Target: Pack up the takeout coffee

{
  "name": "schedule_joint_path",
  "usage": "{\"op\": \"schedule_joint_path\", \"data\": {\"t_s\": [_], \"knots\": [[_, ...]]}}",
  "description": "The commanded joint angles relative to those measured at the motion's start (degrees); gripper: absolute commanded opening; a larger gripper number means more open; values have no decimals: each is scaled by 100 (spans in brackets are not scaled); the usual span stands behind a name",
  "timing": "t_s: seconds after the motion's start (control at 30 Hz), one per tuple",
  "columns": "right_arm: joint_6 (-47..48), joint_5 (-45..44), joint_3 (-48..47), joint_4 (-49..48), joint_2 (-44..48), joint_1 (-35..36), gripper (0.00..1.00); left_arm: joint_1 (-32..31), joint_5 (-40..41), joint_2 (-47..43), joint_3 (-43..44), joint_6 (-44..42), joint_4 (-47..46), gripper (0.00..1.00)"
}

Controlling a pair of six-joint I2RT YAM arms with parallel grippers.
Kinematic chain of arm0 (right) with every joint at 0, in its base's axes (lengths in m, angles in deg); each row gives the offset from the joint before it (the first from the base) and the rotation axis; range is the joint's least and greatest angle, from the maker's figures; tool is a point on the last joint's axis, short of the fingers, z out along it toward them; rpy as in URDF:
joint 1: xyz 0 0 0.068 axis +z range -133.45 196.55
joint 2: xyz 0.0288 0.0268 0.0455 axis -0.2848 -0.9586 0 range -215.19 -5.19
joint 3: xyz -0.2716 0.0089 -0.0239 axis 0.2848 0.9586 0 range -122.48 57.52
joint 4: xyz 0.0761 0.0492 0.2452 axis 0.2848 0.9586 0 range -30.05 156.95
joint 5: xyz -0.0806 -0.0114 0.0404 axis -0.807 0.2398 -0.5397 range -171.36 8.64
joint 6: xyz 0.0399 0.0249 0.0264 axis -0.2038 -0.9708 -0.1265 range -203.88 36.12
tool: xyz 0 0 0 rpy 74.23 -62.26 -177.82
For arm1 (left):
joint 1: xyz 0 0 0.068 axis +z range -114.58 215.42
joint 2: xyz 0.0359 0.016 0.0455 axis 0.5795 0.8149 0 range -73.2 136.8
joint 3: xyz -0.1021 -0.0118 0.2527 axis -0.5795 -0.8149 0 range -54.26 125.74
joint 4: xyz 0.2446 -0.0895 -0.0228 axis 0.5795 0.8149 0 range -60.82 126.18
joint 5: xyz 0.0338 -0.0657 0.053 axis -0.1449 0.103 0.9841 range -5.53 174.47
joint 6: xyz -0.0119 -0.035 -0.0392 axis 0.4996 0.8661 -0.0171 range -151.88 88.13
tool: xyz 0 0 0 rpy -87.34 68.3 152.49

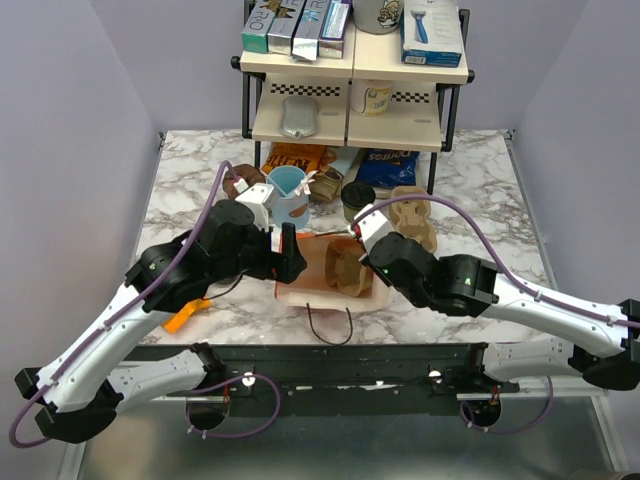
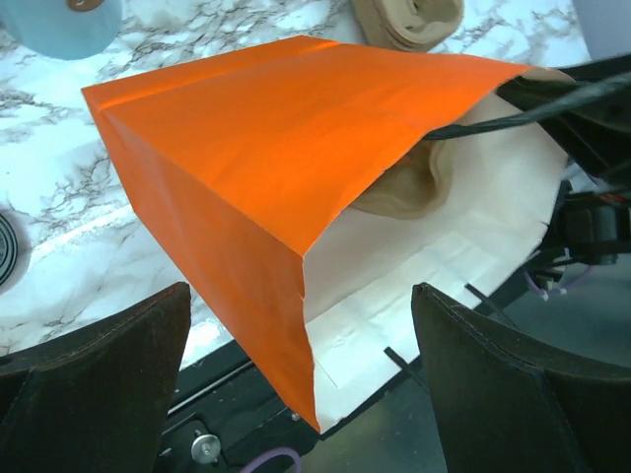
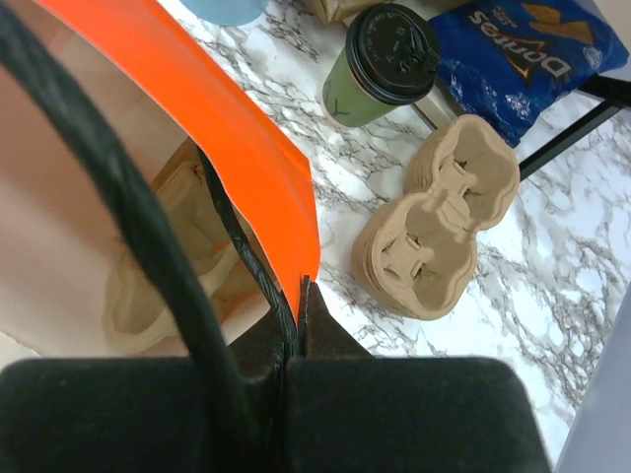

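Observation:
The takeout coffee (image 1: 357,200), an olive-green cup with a black lid (image 3: 392,51), stands upright on the marble behind the orange paper bag (image 1: 300,290). The bag (image 2: 266,148) lies on its side with its mouth toward the near edge. A brown pulp carrier (image 2: 409,187) sits inside it. My right gripper (image 3: 304,288) is shut on the bag's rim beside a black handle cord, at the bag's right side (image 1: 366,260). At the bag's left side, my left gripper (image 1: 290,250) is open, its fingers (image 2: 118,345) standing either side of the bag's near corner without touching it.
A light blue cup (image 1: 287,192) stands behind the bag on the left. A stack of pulp carriers (image 1: 412,215) lies to the right of the coffee, with a blue chip bag (image 1: 385,165) behind. A black-framed shelf (image 1: 350,100) closes off the back. An orange object (image 1: 185,317) lies near the left arm.

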Motion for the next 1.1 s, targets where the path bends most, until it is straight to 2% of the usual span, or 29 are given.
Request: {"op": "schedule_joint_path", "data": {"t_s": [0.0,0.1,0.17,0.2,0.27,0.3,0.33,0.43,0.5,0.57,0.6,0.67,0.7,0.83,0.93,0.97,1.07], "knots": [[-242,-171,-70,175,25,22,1,-155,633,237,-5,227,-228,99],[-338,-48,-70,149,70,22,1,-349,1097,387,-5,262,-158,98],[-408,5,-79,123,70,22,3,-568,1457,457,-5,350,0,93],[-435,40,-79,96,78,22,3,-639,1668,545,-23,385,27,81],[-592,110,-70,61,87,22,4,-971,1880,676,-41,516,53,69],[-628,154,-27,26,87,14,5,-1095,2151,843,-41,586,79,57],[-733,268,69,-113,139,14,11,-1479,2675,1097,81,944,262,22],[-944,216,44,-54,166,14,33,-1676,3233,1187,327,1376,606,0],[-1076,163,-61,-18,219,14,46,-1720,3462,1222,433,1588,765,0],[-1173,216,-158,-9,272,14,53,-1747,3542,1318,548,1826,887,0],[-1260,259,-254,25,350,14,65,-1755,3603,1371,592,1922,958,0],[-1305,339,-325,8,500,14,75,-1782,3665,1608,811,2115,1255,0],[-1305,365,-308,-96,587,14,82,-1791,3752,1696,890,2195,1379,0],[-1235,514,25,-597,1551,14,91,-1799,3797,2100,1276,2415,1705,0],[-1366,1022,542,-1028,2203,14,91,-1799,3805,2267,1497,2520,1837,0],[-1419,1512,667,-1107,2553,14,91,-1799,3806,2294,1532,2564,1881,0],[-1735,2435,835,-1047,2733,22,86,-1800,3771,2391,1603,2757,1899,0]]}}
